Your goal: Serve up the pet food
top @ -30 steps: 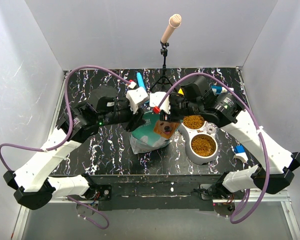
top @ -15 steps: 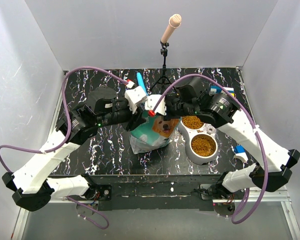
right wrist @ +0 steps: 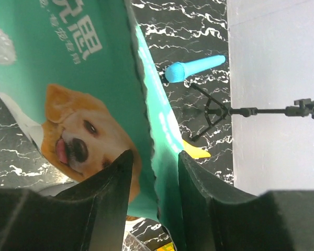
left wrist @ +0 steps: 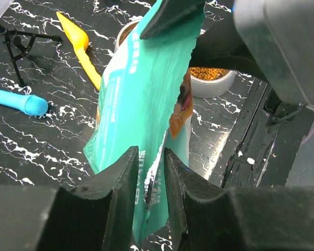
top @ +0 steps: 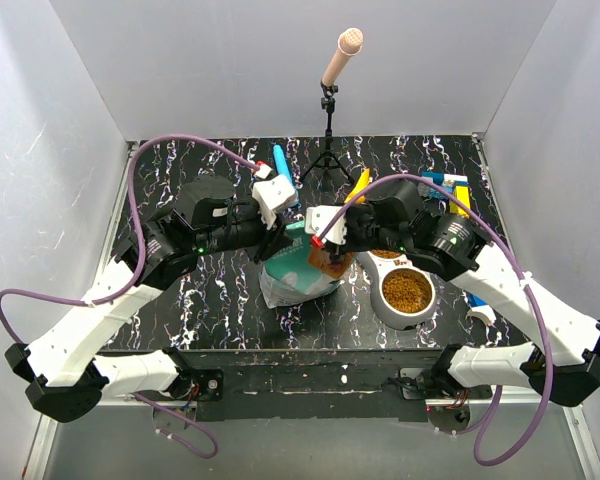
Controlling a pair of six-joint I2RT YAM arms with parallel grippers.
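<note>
Black table; left tool, right tool open around bag

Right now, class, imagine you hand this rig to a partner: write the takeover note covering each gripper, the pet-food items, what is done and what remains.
Left gripper: jaws partly open around the top edge of the pet food bag.
Right gripper: jaws open around the bag's top too, at its other end.
Bag: upright between the arms, beside the double feeder.
Done: near bowl holds kibble; far bowl is mostly hidden.
Left: check the far bowl, then probably set the bag down and release.
</note>
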